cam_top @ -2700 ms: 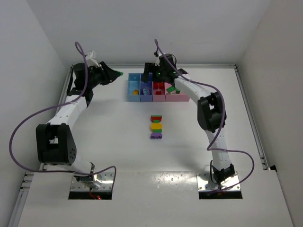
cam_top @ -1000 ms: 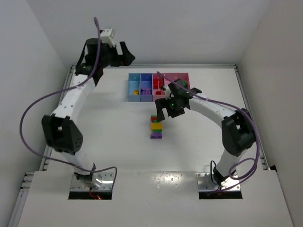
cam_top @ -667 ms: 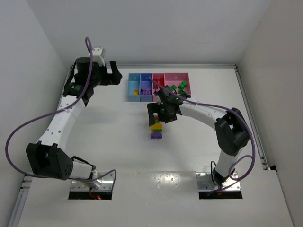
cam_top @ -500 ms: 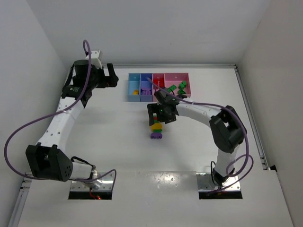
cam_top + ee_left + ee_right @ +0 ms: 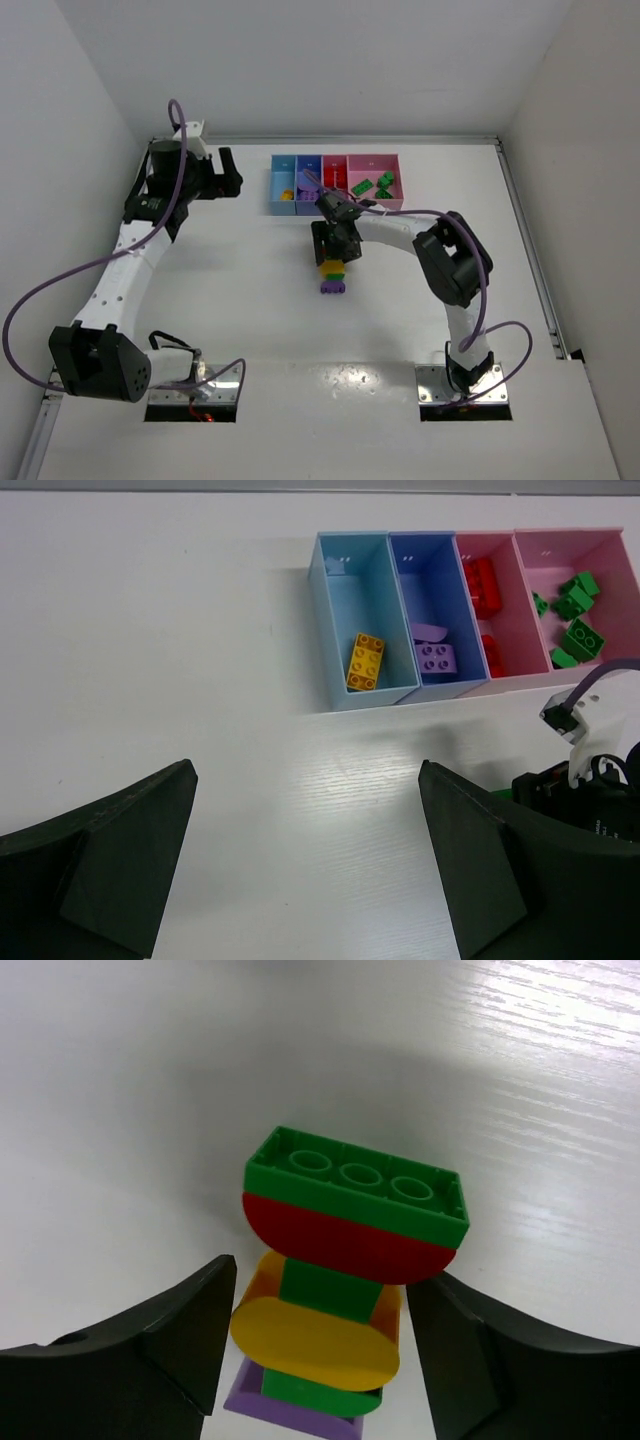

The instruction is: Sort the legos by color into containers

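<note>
Fingers (image 5: 150,1350) astride green-topped lego clump (image 5: 345,1250)

I count four bins (image 5: 362,698): one yellow brick (image 5: 365,661) in the first, two purple pieces (image 5: 436,657) in the second, at least two red bricks (image 5: 480,580) in the third. Outside them stands one multicoloured clump (image 5: 340,1270).

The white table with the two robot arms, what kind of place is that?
Probably a robot test room in a lab, not a home. Plain white walls close in a white table, a left arm and right arm are bolted at its near edge, and on it are a lego stack and sorting bins.
</note>
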Robot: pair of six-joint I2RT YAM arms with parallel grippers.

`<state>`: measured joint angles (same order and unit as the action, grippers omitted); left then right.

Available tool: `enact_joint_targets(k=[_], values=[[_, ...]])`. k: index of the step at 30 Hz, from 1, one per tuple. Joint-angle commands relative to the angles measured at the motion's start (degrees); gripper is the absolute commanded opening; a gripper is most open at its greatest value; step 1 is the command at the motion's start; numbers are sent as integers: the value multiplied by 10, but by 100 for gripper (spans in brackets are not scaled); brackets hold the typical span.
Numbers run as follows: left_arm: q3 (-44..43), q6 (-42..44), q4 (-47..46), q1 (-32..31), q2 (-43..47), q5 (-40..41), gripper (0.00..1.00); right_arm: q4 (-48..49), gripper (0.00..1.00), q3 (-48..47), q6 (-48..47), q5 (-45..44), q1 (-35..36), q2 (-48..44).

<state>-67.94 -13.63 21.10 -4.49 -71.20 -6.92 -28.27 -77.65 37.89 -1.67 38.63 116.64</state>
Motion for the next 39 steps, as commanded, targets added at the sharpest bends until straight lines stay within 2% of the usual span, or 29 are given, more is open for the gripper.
enact_joint_targets(k=[1,2,5,6,7,10,15,22,23,25,26,30,34,39], values=[[10,11,-10,7,21,9,100,10,67,-17,11,-20,4,6],[15,11,-10,7,21,9,100,16,64,-17,11,-25,4,6],[22,11,-10,7,21,-4,100,23,43,5,-7,-31,4,6],[28,11,-10,7,21,-4,100,28,30,10,-15,-31,4,0],[35,11,-17,7,21,-17,100,28,23,17,-22,-31,4,-11],[59,11,-33,7,33,-64,100,34,6,34,-55,-31,4,-36],[107,12,-65,7,47,-161,100,40,0,72,-106,-31,4,-110],[149,25,-90,-6,47,-282,100,45,0,120,-225,-8,4,-192],[159,25,-96,-11,47,-341,100,52,0,128,-245,4,4,-219],[164,25,-119,-18,41,-400,100,73,0,154,-306,23,4,-250],[164,12,-127,-30,27,-446,100,81,0,163,-323,33,9,-279],[146,-31,-152,-54,-37,-515,100,149,0,217,-395,61,9,-346],[122,-71,-169,-82,-89,-540,100,175,0,232,-436,71,35,-391],[88,-79,-169,-116,-124,-533,94,190,0,232,-456,48,86,-410]])
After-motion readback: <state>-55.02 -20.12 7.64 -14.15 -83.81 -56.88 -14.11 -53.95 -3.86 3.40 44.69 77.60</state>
